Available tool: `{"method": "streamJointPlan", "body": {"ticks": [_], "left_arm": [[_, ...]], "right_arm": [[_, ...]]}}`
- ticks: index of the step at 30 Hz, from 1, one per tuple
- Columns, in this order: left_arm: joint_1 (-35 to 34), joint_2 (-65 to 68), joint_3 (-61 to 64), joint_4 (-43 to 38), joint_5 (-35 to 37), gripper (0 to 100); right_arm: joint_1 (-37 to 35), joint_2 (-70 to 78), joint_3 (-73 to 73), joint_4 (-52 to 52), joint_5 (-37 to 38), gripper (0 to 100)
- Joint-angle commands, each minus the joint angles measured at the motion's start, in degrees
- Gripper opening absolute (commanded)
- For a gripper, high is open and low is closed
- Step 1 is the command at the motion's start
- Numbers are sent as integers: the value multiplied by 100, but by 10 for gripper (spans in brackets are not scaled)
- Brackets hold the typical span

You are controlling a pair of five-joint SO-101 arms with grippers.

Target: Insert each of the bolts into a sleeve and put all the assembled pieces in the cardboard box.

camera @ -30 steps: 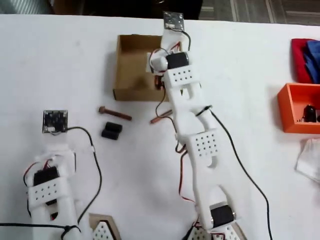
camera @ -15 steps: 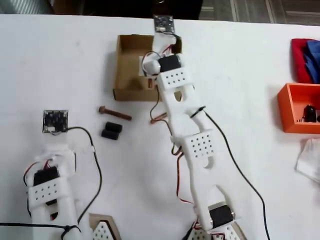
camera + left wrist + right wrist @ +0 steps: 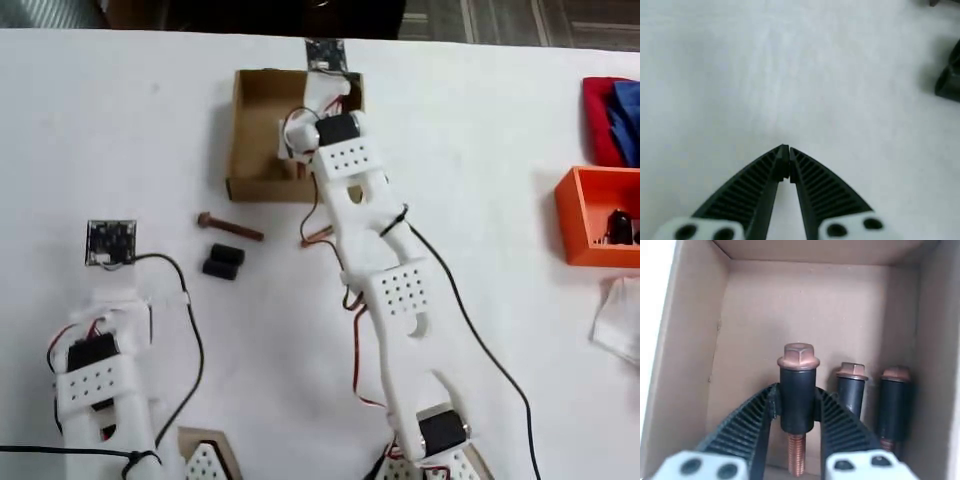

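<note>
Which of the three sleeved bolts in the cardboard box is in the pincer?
The nearest sleeved bolt, clamped in the right pincer; the other two sit loose beside it.

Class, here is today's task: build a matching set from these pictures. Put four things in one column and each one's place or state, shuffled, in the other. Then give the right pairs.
Things
1. left gripper
2. right gripper
3. loose bolt
4. orange bin

Place or state
A. lies on the table beside the black sleeves
B. shut on an assembled piece in the cardboard box
C. stands at the table's far right
D. shut, empty, above bare table

Pairs: 1-D, 2-B, 3-A, 4-C
</note>
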State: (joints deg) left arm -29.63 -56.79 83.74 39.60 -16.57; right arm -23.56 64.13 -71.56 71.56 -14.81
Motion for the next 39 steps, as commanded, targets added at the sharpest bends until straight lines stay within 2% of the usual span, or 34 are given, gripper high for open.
{"method": "streamJointPlan", "body": {"ticks": [1, 19, 25, 28, 34, 39], "left_arm": [[62, -79, -13, -105, 35, 32], [62, -79, -13, -105, 35, 32], [62, -79, -13, -105, 35, 32], [62, -79, -13, -105, 35, 32], [62, -79, -13, -105, 35, 32], [62, -79, -13, -105, 35, 32]], "right_arm": [[22, 22, -53, -101, 0, 22], [57, 277, -53, 57, 9, 26], [57, 242, -97, 242, 18, 145], [75, 207, -123, 198, 53, 134], [66, 40, -791, 347, 53, 127], [-48, -286, -1662, 1182, 79, 127]]}}
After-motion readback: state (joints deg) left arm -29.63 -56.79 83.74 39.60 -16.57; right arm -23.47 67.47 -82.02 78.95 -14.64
